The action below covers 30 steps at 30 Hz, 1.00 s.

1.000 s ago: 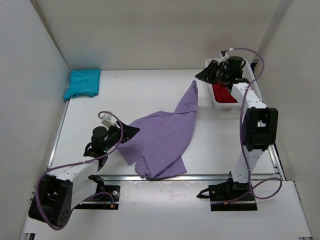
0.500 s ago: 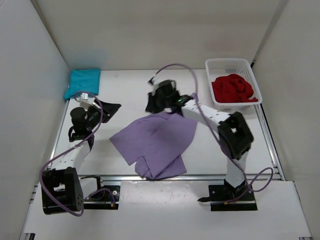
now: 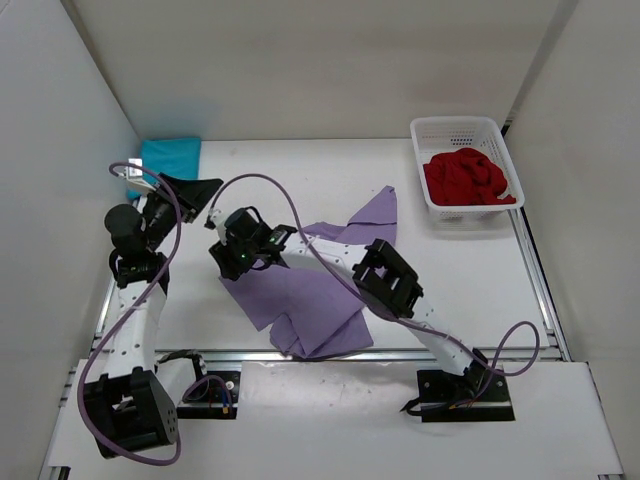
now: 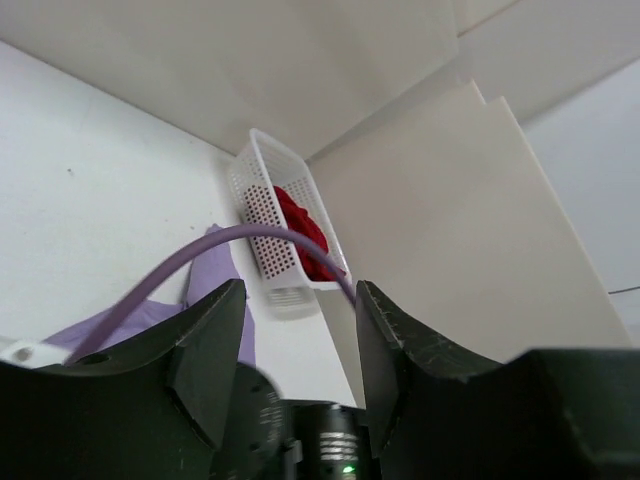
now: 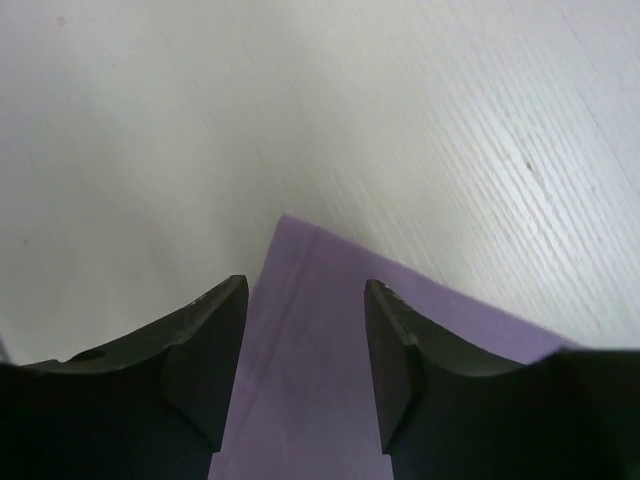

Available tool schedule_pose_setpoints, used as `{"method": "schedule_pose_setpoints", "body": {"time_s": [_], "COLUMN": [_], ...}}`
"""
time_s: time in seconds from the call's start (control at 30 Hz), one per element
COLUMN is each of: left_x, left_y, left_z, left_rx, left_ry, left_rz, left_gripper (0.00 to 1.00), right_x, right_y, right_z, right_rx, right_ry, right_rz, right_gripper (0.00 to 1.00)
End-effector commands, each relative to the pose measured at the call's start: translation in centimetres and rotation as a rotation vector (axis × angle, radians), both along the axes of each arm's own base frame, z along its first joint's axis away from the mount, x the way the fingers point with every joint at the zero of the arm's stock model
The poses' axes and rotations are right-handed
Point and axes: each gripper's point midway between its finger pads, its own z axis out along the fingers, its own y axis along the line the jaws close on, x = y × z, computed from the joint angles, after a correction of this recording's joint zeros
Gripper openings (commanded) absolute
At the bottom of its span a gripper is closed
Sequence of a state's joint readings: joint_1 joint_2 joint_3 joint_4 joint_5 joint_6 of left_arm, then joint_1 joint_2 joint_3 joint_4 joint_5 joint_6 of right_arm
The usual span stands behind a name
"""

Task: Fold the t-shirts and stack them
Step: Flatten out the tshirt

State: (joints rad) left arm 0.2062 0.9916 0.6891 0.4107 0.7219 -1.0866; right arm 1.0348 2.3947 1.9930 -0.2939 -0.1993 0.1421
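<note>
Right gripper (image 5: 305, 290) is mine to judge first: its jaws stand apart with nothing pinched. It hangs over the left corner of the lavender t-shirt (image 3: 300, 305). In my wrist view the corner's tip shows between my 2 fingers, pointing to 12 o'clock just past the fingertips. I cannot tell whether the fingers touch the cloth.

From above, the corner sits at the shirt's 9 o'clock edge. The rest spreads away from me toward 4 o'clock. The shirt's long axis runs from about 7 o'clock near the front rail to about 1 o'clock, where a sleeve flap lies open on the tabletop (image 3: 290, 180).

My right arm is stretched low across the workspace from its base toward 10 o'clock, forearm lying over the cloth. My left gripper (image 4: 300, 290) is raised near the left wall, jaws released and empty, facing 3 o'clock. It is well away from this corner, and I judge the right one nearer.

A teal t-shirt (image 3: 170, 155) lies folded at 10 o'clock. A red t-shirt (image 3: 462, 177) sits bunched in the white basket (image 3: 455, 128) at 2 o'clock.
</note>
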Motion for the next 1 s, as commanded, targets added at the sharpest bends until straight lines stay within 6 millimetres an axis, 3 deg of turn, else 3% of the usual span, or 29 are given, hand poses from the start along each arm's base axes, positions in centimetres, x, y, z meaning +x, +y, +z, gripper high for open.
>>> {"method": "schedule_pose_setpoints", "body": {"time_s": [0.0,0.03,0.13,0.17,0.2,0.27,0.4,0.43,0.5,0.57,0.63,0.83,0.97], "left_x": [-1.2,-1.4,-2.5,-2.8,-3.1,-3.2,-2.9,-2.7,-2.5,-2.3,-2.0,-1.8,-1.2], "left_y": [-0.5,-0.7,-1.5,-1.9,-2.1,-2.0,-1.4,-1.3,-0.5,-0.1,0.5,0.6,1.2], "left_z": [3.1,3.9,6.3,6.9,7.3,7.2,6.7,6.5,6.5,6.6,6.3,5.9,5.3], "left_rx": [0.011,0.015,0.026,0.031,0.027,0.018,0.013,0.015,0.011,0.02,0.009,0.008,0.042], "left_ry": [-0.064,-0.078,-0.132,-0.148,-0.16,-0.158,-0.155,-0.149,-0.146,-0.15,-0.138,-0.131,-0.118], "left_rz": [-0.043,-0.056,-0.106,-0.126,-0.136,-0.142,-0.12,-0.118,-0.095,-0.087,-0.069,-0.061,-0.036], "left_gripper": [0.58,0.59,0.58,0.59,0.59,0.59,0.59,0.59,0.59,0.59,0.58,0.58,0.59], "right_x": [0.9,0.0,0.5,0.6,0.7,0.9,-0.8,0.0,-0.2,-0.6,-0.6,-0.7,0.8], "right_y": [1.0,1.0,1.9,1.7,2.0,1.8,1.8,1.4,1.0,1.0,0.6,-1.2,-2.2], "right_z": [-0.1,-1.3,-1.2,-2.5,-2.3,-2.9,-4.7,-4.7,-5.0,-4.0,-4.3,-6.1,-3.5], "right_rx": [-0.041,-0.081,-0.114,-0.147,-0.143,-0.163,-0.215,-0.227,-0.26,-0.293,-0.328,-0.414,-0.378], "right_ry": [-0.078,-0.082,-0.146,-0.149,-0.157,-0.151,-0.134,-0.155,-0.185,-0.243,-0.265,-0.249,-0.222], "right_rz": [0.0,0.01,0.003,0.006,0.006,0.002,0.027,0.0,-0.009,0.005,0.0,-0.048,-0.134], "right_gripper": [0.49,0.5,0.51,0.52,0.52,0.53,0.51,0.51,0.5,0.49,0.35,0.08,0.0]}}
